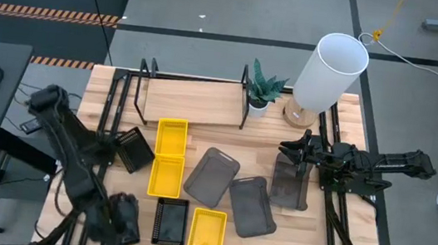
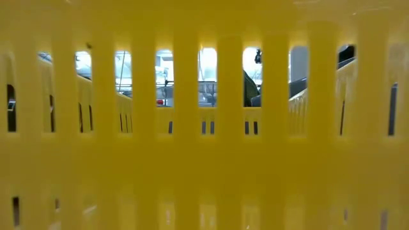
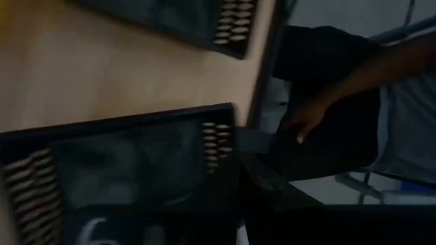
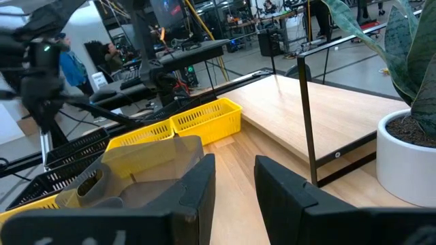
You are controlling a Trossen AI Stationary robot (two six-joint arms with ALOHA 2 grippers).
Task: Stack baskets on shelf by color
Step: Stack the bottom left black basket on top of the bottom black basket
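Three yellow baskets lie flat on the table: one (image 1: 171, 138) by the shelf (image 1: 192, 101), one (image 1: 166, 175) nearer, one (image 1: 207, 231) at the near edge, whose slotted wall (image 2: 204, 128) fills the low view. Three black baskets (image 1: 133, 150) (image 1: 171, 221) lie on the left. Three smoky grey baskets (image 1: 212, 176) (image 1: 252, 206) (image 1: 289, 184) lie in the middle. My right gripper (image 1: 292, 154) (image 4: 235, 180) is open over the far end of the rightmost grey basket. My left gripper (image 1: 122, 218) moves above the leftmost near black basket (image 3: 122, 170). My right gripper stands open with bare tabletop showing between its fingers (image 4: 197, 184). A grey basket's rim (image 4: 170, 146) shows just beside one finger; whether that finger touches it, I cannot tell.
A tall white cylinder lamp (image 1: 330, 69) and a potted plant (image 1: 261, 90) (image 4: 409, 136) stand at the shelf's right end. The shelf's black end post (image 4: 304, 116) rises close ahead of my right gripper. A person's hand (image 3: 306, 119) shows beyond the table's edge.
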